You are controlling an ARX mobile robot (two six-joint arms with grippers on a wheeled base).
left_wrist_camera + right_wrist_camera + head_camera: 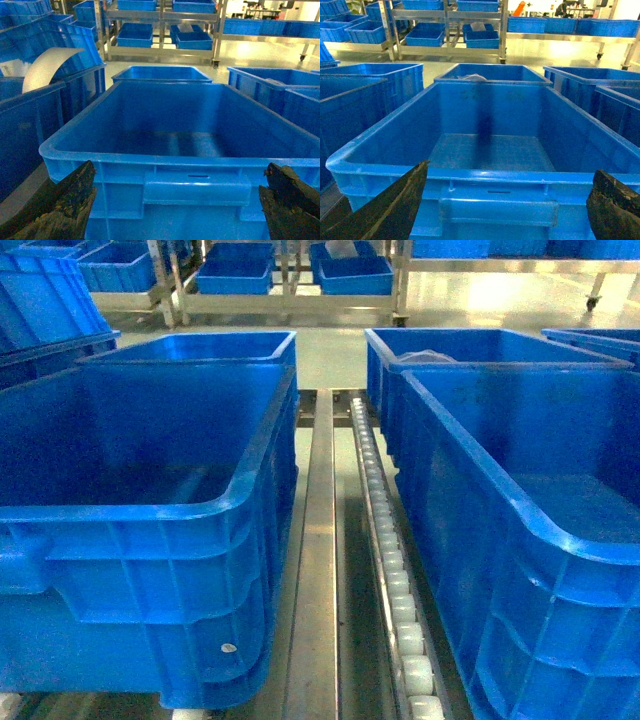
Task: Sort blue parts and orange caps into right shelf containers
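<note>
— What does the left arm show?
— My left pincer [175,210] has its fingers spread wide apart, gripping nothing. Just ahead of it sits a big blue bin [150,159], its floor bare.
— And between the arms?
— From the head camera, a roller track [385,550] runs between the two near bins.
— The right one?
— My right pincer [510,212] is equally wide apart and empty, with a right shelf container [485,175] directly ahead of it.

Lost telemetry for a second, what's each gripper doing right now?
Left gripper: open, holding nothing, in front of a blue bin.
Right gripper: open, holding nothing, facing another blue bin.
</note>
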